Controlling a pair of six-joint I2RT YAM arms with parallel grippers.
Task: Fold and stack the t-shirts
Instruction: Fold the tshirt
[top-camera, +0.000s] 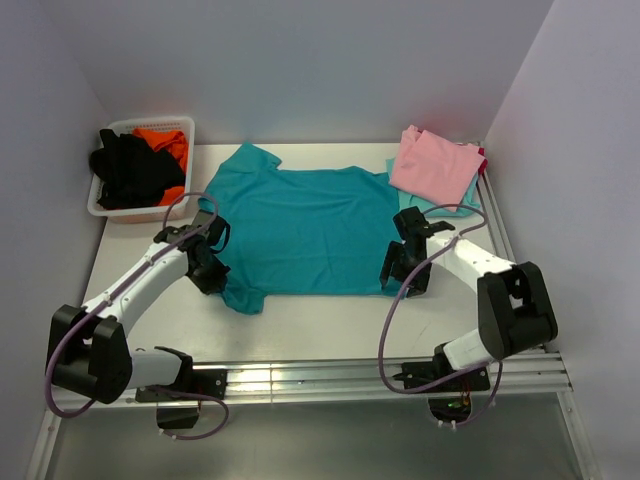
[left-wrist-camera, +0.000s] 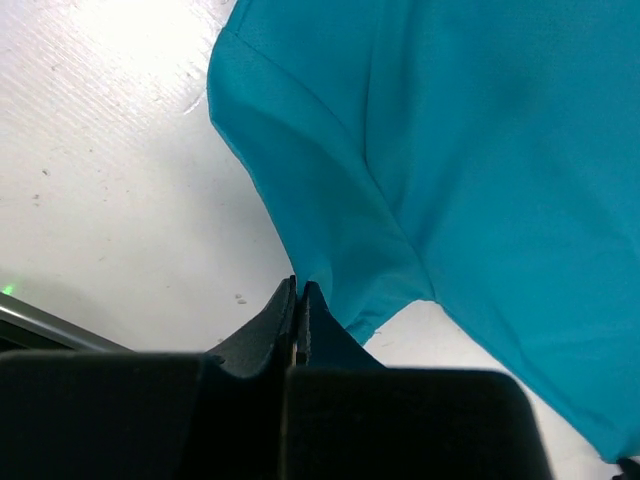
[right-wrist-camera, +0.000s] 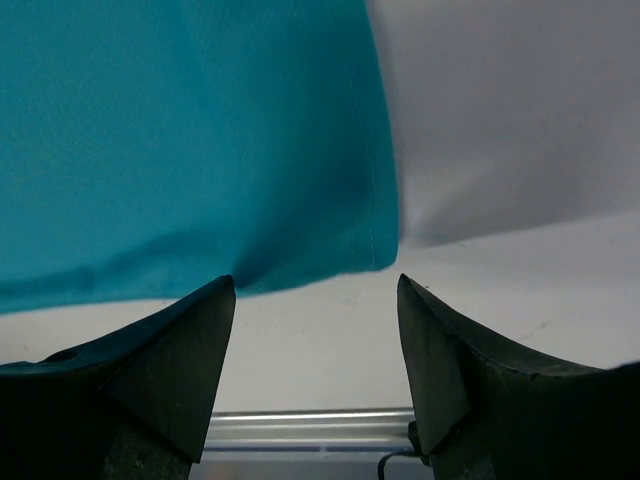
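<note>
The teal t-shirt (top-camera: 300, 228) lies spread flat across the middle of the white surface (top-camera: 320, 325), its round neck toward the left of the frame and its bottom hem toward the right. In the overhead view the left gripper (top-camera: 212, 272) sits at the sleeve nearest the lower left, while the right gripper (top-camera: 402, 268) is at the shirt's lower right corner. From the left wrist view the left gripper (left-wrist-camera: 299, 290) has its jaws pressed together, and the sleeve's edge runs down into them, so they seem to be clamped on that hem, though the contact itself is hidden by the fingers. From the right wrist view the right gripper (right-wrist-camera: 315, 285) has its jaws well apart, straddling the corner of the teal t-shirt (right-wrist-camera: 190, 140); the left fingertip touches the cloth's edge and the right one stands over bare surface. In the upper right of the overhead frame a folded pink t-shirt (top-camera: 437, 165) rests on top of a pale aqua t-shirt (top-camera: 420, 207), just beside the teal one. In the upper left a white basket (top-camera: 125, 213) holds black cloth (top-camera: 130, 170) and orange cloth (top-camera: 168, 140).
</note>
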